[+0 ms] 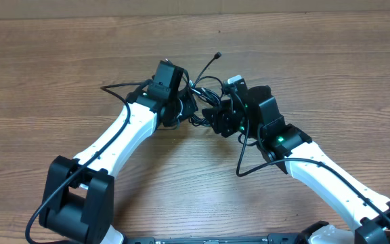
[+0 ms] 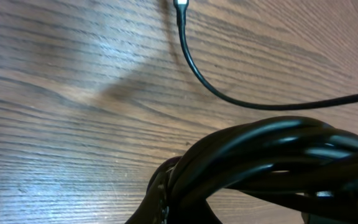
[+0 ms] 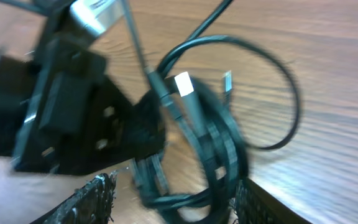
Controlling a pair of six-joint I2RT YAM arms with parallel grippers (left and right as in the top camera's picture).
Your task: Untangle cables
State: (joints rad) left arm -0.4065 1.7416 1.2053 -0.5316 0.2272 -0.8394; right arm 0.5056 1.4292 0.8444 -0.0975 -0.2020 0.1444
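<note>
The cables (image 1: pixel 200 102) are a bunch of thin black loops in the middle of the table, between my two grippers. One loose end with a plug (image 1: pixel 217 55) sticks out toward the back. My left gripper (image 1: pixel 183 108) is shut on the bunch; in the left wrist view the cables (image 2: pixel 260 155) fill the lower right, right against the camera, and the fingers are hidden. My right gripper (image 3: pixel 176 205) is open, its two fingers on either side of the lower loops of the cables (image 3: pixel 213 149). In the overhead view the right gripper (image 1: pixel 220 122) is against the bunch's right side.
The wooden table (image 1: pixel 59 74) stretches bare around the arms. A single cord with a plug tip (image 2: pixel 180 5) curves across the wood. The left gripper's black body (image 3: pixel 73 112) sits close at the upper left of the right wrist view. Two light plug tips (image 3: pixel 183 84) show on the bunch.
</note>
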